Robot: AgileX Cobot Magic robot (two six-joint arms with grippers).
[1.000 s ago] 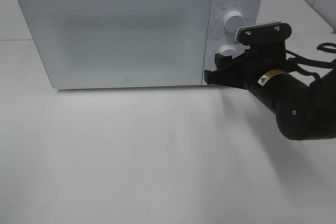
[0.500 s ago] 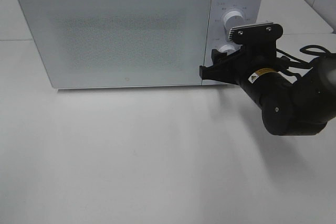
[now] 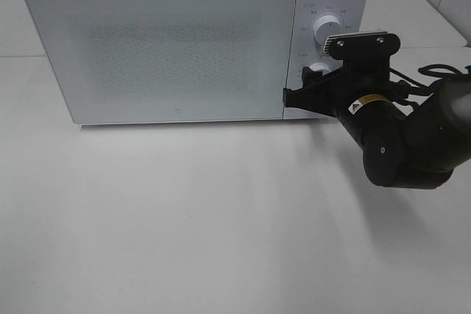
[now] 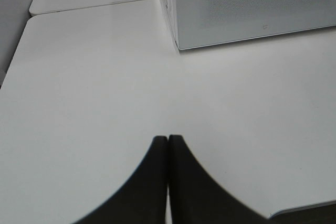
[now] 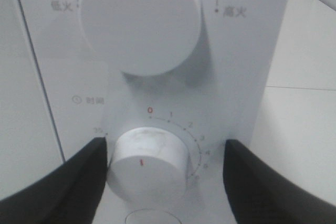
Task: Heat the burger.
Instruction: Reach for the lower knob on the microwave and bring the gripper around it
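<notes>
Rolling its wrist, the right end effector (image 5: 165, 148) has changed its pose over the last second. The metal camera bracket (image 3: 357, 40) on it was tilted and is now nearly level. The arm has also moved a little up and toward the panel of the microwave (image 3: 162, 42).

Its two dark fingers stand apart, one on each side of the timer knob (image 5: 149, 161). One finger is just beside the knob wall and the other is clearly apart from it, so nothing is clamped. The red mark of the knob points up, toward the zero at the top of the scale. I judge that the timer is not yet set; setting it would be the last step of heating.

The burger does not show in any view. The door (image 3: 158, 49) is closed, so most probably the burger is inside, but the dotted screen hides it.

The left end effector (image 4: 168, 140) hangs over the bare counter (image 3: 184, 218) with its fingers pressed together, holding nothing.

The microwave is a white box with smooth matte sides and square corners. Its door is a flat pale panel with a fine grey dot pattern. The timer knob and the larger upper knob (image 5: 139, 19) are short white cylinders of plain plastic, each with a thin red line. The counter is white, smooth and slightly shiny.
</notes>
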